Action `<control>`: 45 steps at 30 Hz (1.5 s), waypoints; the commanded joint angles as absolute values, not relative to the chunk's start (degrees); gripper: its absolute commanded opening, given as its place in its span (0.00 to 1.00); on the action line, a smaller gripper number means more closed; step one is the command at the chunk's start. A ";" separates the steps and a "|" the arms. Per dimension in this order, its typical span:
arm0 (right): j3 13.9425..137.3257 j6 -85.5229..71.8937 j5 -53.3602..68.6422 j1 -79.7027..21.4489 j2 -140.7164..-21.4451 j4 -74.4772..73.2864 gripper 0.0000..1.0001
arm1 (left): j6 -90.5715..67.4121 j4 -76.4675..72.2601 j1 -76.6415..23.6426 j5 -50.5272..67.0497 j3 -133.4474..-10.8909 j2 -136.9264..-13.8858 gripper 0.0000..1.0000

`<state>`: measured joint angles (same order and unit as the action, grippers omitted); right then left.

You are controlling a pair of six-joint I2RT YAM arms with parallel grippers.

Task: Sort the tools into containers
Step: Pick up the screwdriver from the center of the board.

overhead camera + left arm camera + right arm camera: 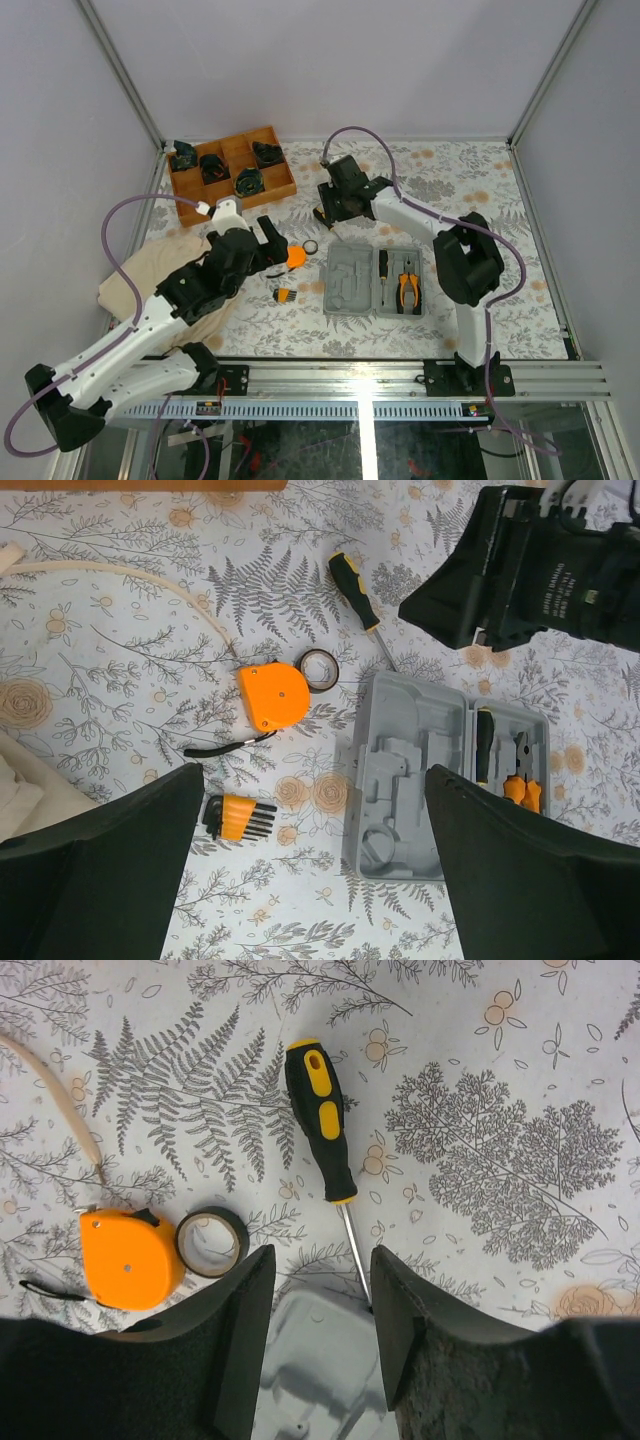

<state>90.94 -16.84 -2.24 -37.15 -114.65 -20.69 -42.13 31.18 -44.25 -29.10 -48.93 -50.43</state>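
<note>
My right gripper point(322, 1265) hangs with its fingers apart and empty. They straddle the thin metal shaft of the black-and-yellow screwdriver point(320, 1120), whose tip lies at the rim of the flat grey plastic case point(315, 1360).

Risk 1: closing here would grip the shaft only. The heavier handle could swing down, or the tool could slip out.

Risk 2: a descending finger could strike the case rim and shove the case.

Risk 3: the orange tape measure point(130, 1258) and small black ring point(212, 1242), just beside each other, lie close to one finger and may be nudged.

Risk 4: my left gripper point(315, 785), also spread and empty, hovers near. If both arms converge on this area, they could collide.
</note>
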 commanded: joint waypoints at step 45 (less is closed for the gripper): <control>111.33 -0.48 -1.24 -34.05 -127.70 -30.28 0.00 | -41.51 31.54 -43.97 -27.16 -50.64 -49.74 1.00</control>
